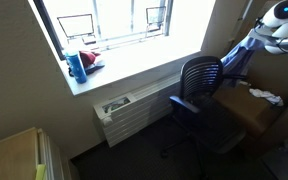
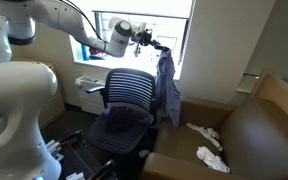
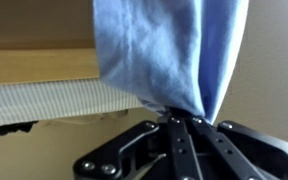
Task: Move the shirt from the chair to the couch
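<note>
A blue shirt (image 2: 166, 88) hangs from my gripper (image 2: 161, 46), in the air beside the black mesh office chair (image 2: 129, 95). In the wrist view the jaws (image 3: 181, 121) are shut on a bunched fold of the light blue cloth (image 3: 164, 50), which fills the upper frame. In an exterior view the shirt (image 1: 240, 55) hangs behind the chair (image 1: 197, 85), with my arm (image 1: 280, 25) at the upper right. The brown couch (image 2: 249, 135) is to the right of the chair, below the shirt's level.
White cloths (image 2: 206, 140) lie on the couch seat. A bright window with a sill holds a blue bottle (image 1: 75, 67) and a red item. A radiator (image 1: 134, 110) sits under the sill. The robot's white base (image 2: 14, 110) stands close to the chair.
</note>
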